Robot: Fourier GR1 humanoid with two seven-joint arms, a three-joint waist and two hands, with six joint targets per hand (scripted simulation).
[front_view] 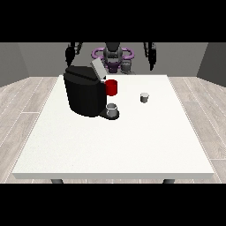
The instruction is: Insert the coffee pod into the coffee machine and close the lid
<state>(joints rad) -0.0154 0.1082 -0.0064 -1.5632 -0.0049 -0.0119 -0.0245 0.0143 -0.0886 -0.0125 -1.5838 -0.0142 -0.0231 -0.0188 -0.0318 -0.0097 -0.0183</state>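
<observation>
Grey walls and a pale wooden floor surround the large white table, and the robot stands small behind its far edge. On the table, toward the view's left, sits the black coffee machine with its grey lid tilted up and open. A red part shows at the machine's front, and a small grey cup stands on the base below it. The coffee pod rests alone on the table, well apart from the machine, toward the view's right.

The hand at the view's left and the hand at the view's right both hang high beside the body, touching nothing. How their fingers lie I cannot tell (they are too small and dark).

I judge that the task has not begun, so the first step is to reach the pod. The hand at the view's right is nearer. It should come down from above with the fingers on both sides of the pod, so that the pod is not pushed away or tipped over.
</observation>
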